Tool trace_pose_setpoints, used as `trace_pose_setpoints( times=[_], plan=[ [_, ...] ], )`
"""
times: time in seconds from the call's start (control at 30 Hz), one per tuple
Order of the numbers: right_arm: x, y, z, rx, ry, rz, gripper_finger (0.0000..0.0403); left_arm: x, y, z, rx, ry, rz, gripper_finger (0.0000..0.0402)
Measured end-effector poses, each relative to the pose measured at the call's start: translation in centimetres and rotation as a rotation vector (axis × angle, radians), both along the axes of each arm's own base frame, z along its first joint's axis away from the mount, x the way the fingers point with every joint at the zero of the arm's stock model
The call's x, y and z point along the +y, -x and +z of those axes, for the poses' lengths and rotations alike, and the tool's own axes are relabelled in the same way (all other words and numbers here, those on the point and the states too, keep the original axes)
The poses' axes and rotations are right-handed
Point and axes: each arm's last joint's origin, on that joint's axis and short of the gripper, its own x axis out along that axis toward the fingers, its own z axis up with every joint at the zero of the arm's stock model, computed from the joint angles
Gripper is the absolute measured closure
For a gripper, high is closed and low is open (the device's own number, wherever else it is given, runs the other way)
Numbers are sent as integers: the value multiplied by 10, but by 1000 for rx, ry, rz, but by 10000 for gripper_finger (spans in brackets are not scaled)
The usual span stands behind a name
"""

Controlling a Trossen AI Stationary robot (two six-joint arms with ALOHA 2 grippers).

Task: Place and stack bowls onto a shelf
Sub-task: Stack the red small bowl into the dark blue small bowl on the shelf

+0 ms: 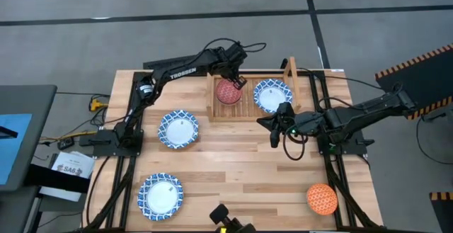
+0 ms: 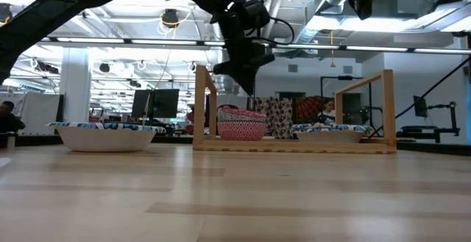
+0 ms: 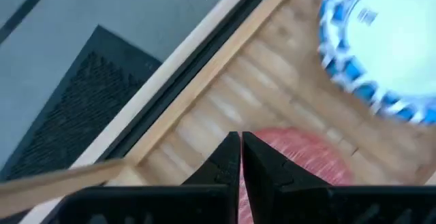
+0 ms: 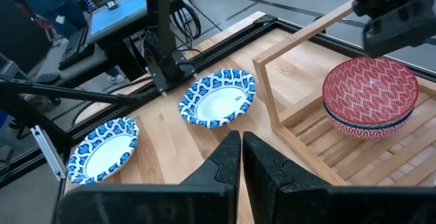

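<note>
Left hand [image 1: 238, 81] hovers over the red bowl [image 1: 228, 91], fingers pressed together and holding nothing; that bowl sits nested on a blue one at the left end of the shelf [image 1: 244, 112]. Right hand [image 1: 274, 128], fingers likewise together, waits just before the shelf. Advise lifting straight up, clear of the side board [image 2: 203, 106]. Open middle slot remains; two white bowls and the orange bowl [image 1: 321, 198] stay on the surface [image 1: 241, 162].

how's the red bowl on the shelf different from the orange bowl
The red bowl sits in the shelf, nested in a blue-rimmed bowl; the orange bowl lies alone on the table's near right corner. The left tool is over the red one; nothing is near the orange. Both are small, round and patterned.
</note>
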Motion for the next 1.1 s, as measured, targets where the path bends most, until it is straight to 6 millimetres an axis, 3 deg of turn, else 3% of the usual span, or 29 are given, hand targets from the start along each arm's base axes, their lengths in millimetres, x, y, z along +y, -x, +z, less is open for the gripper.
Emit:
trace_pose_setpoints(
  times=[0.2,0.33,0.53,0.7,1.1],
  plan=[
    [0,0,0,-1,-1,1,358,10,-17,-6,-217,19,132,401],
    [0,0,0,-3,-1,2,358,2,-31,-7,-327,8,194,401],
    [0,0,0,4,0,0,358,-14,-40,-19,-287,-85,320,401],
    [0,0,-1,13,2,1,358,-12,-49,-34,-343,-68,384,401],
    [0,1,-3,30,6,2,358,-4,-58,-38,-503,-101,503,401]
  ],
)
